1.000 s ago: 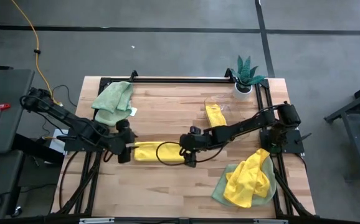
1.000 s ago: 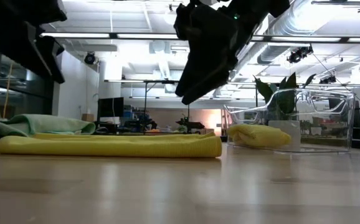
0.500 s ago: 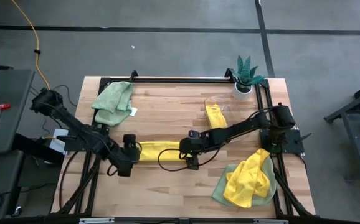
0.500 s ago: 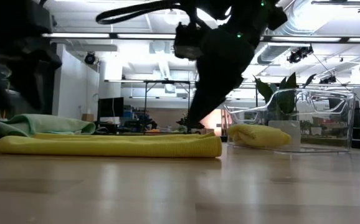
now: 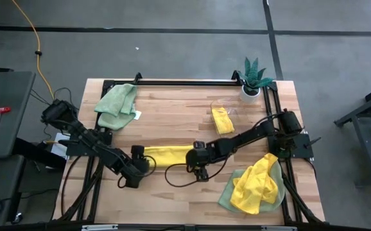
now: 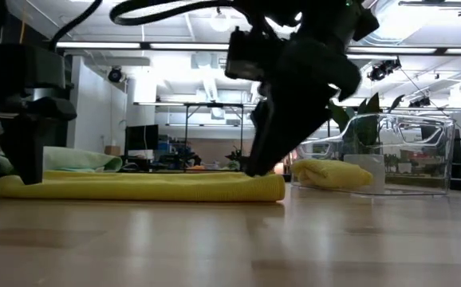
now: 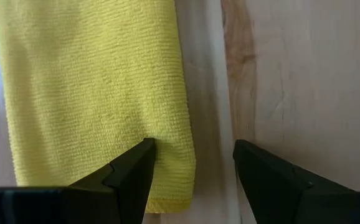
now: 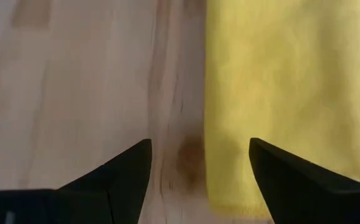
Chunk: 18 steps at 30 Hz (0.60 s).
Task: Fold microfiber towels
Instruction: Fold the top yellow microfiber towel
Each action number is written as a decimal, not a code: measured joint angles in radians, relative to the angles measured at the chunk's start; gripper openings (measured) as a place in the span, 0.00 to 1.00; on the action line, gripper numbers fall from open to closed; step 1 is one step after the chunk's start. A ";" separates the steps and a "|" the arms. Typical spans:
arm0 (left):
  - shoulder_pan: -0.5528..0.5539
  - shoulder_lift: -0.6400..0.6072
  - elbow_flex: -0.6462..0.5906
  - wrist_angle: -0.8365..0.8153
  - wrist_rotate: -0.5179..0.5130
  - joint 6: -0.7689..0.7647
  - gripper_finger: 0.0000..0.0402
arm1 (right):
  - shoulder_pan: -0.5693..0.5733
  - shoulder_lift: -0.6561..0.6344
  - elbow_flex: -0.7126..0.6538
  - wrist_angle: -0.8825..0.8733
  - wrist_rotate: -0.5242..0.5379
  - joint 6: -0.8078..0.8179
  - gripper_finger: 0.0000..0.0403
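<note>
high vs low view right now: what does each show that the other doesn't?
Only the high view: the yellow-on-green towel heap near the right arm's base, and the whole table.

Only the low view: the clear bin walls around the small yellow towel, and the room behind.

Both: the folded yellow towel, with the left end effector and the right end effector open at its ends, plus the potted plant.

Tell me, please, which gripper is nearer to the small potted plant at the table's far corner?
The right. The right gripper hangs open over one end of the folded yellow towel, on the potted plant's side; the left gripper is open at the towel's other end, farther off.
</note>
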 joint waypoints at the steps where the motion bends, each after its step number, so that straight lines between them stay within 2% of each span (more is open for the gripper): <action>1: 0.001 0.002 0.000 -0.002 -0.006 -0.008 0.54 | 0.002 0.004 0.000 0.017 -0.003 -0.003 0.65; 11: 0.004 -0.015 -0.004 -0.003 0.008 -0.014 0.54 | 0.026 0.017 -0.003 -0.023 0.006 -0.050 0.65; 18: 0.005 -0.014 -0.004 -0.023 0.032 -0.017 0.54 | 0.028 0.051 -0.002 -0.033 0.010 0.042 0.65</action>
